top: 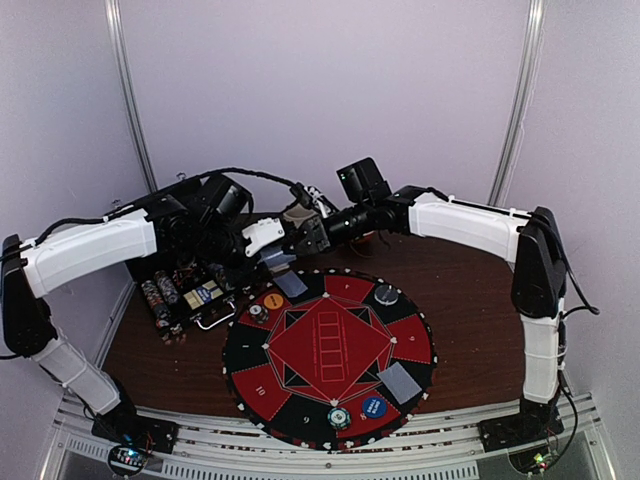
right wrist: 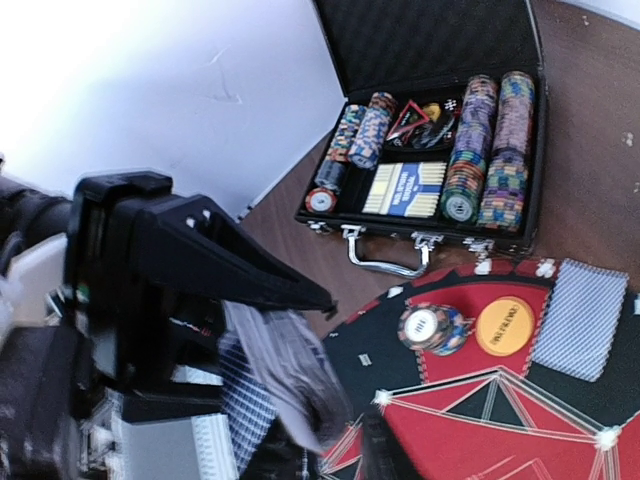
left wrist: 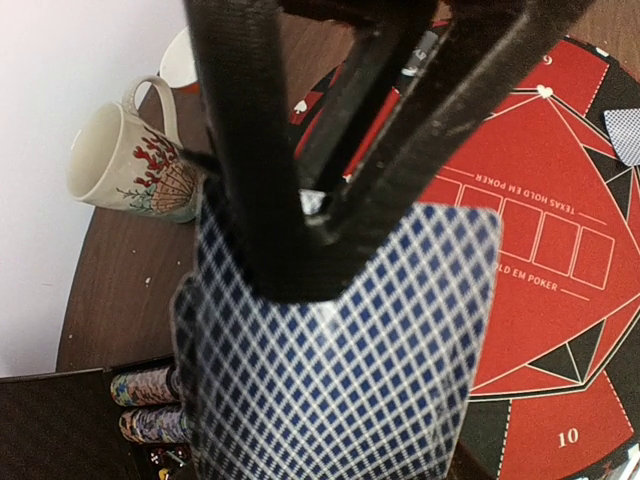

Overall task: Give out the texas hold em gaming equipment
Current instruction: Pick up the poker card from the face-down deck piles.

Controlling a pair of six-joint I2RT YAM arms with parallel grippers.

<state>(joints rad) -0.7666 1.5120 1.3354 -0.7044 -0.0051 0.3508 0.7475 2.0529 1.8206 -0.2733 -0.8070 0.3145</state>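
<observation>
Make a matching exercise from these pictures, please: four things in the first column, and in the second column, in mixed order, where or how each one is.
Things:
1. mug
2. orange disc
3. black case
4. stack of cards

Places or states:
A. pinched in the left gripper
B. open, with chip stacks inside
C. on the mat, beside a striped chip
D. on the bare table, off the mat

Pairs: 1-D, 2-C, 3-B, 4-A
</observation>
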